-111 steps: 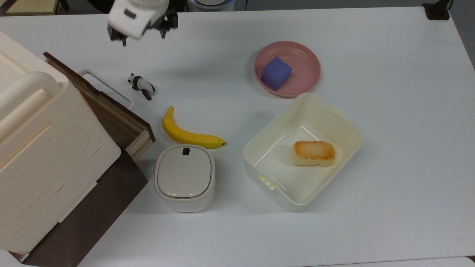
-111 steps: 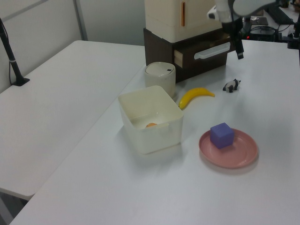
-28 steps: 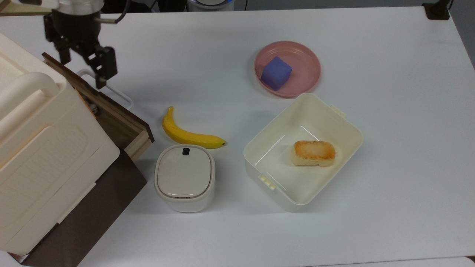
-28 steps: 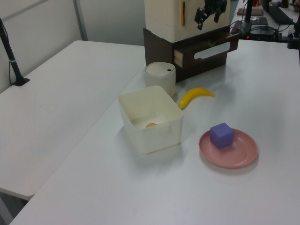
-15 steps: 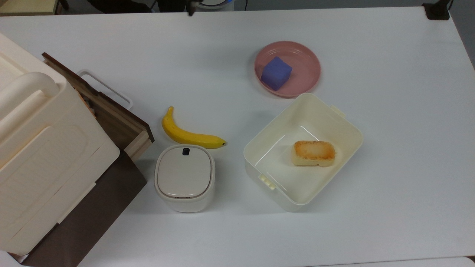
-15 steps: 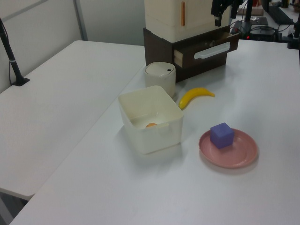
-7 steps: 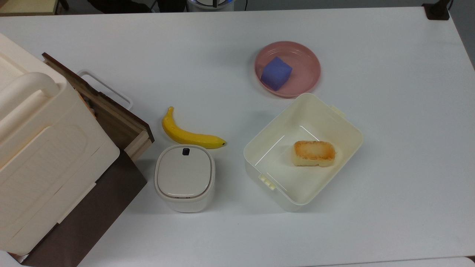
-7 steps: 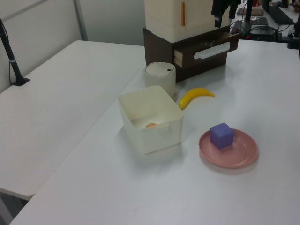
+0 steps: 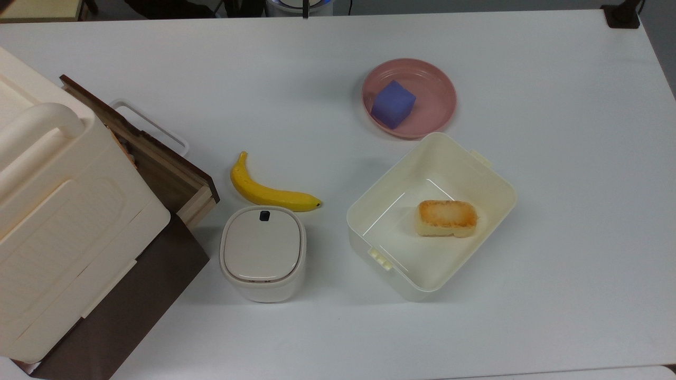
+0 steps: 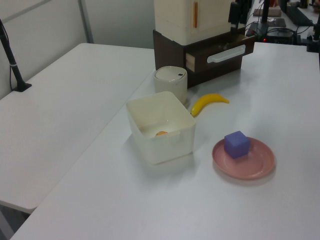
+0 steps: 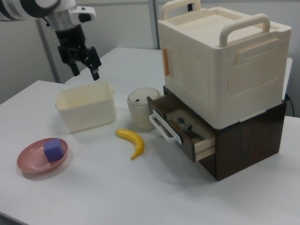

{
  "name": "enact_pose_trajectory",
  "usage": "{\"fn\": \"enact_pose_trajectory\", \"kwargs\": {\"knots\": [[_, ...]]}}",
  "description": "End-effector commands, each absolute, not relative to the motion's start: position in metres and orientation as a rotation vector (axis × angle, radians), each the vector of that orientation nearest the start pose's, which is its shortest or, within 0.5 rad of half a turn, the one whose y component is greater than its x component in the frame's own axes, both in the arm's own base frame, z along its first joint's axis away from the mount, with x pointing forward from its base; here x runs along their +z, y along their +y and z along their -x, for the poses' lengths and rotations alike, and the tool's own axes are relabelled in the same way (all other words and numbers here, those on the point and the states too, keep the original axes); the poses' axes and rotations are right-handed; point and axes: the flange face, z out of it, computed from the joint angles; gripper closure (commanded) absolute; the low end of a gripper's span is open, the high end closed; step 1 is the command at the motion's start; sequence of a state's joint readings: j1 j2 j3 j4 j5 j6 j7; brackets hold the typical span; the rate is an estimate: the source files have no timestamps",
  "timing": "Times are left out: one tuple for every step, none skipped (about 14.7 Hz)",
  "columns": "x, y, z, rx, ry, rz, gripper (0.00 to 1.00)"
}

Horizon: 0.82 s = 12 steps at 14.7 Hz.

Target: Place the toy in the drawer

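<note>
A wide white matte desk (image 9: 554, 221) takes up most of the top view, evenly lit, with only soft shadows. At the desk's far right corner in the top view a small black clamp base (image 9: 622, 15) grips the edge. In the left view a second white desk (image 10: 60, 115) stands alongside the first, a narrow gap between them, with a black pole (image 10: 11, 62) rising from its far left edge. Behind are pale grey wall panels (image 10: 117, 22) with a light metal upright (image 10: 85, 21). The right view shows the same pale wall (image 11: 122, 23) and a grey post (image 11: 153, 23).

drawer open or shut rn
Open: in the right view the drawer is pulled out of the brown cabinet, with the toy inside.
</note>
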<state>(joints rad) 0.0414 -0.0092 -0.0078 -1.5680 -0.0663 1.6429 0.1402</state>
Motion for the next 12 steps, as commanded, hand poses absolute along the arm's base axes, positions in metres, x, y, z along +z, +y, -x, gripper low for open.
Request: {"fn": "enact_pose_trajectory", "kwargs": {"knots": [[0.618,-0.01,-0.564,-0.204,0.237,3.161,0.0],[0.618,-0.017,-0.564,-0.204,0.269,3.159,0.0],[0.62,-0.019,-0.564,-0.208,0.274,3.158,0.0],[0.62,-0.019,-0.564,-0.208,0.26,3.16,0.0],[0.621,-0.021,-0.564,-0.206,0.262,3.16,0.0],[0.622,-0.021,-0.564,-0.213,0.262,3.158,0.0],[0.622,-0.019,-0.564,-0.211,0.266,3.144,0.0],[0.621,-0.02,-0.564,-0.204,0.272,3.131,0.0],[0.622,-0.02,-0.563,-0.2,0.284,3.123,0.0],[0.622,-0.018,-0.562,-0.2,0.284,3.123,0.0],[0.623,-0.018,-0.562,-0.202,0.284,3.121,0.0],[0.623,-0.018,-0.562,-0.202,0.287,3.121,0.0]]}}
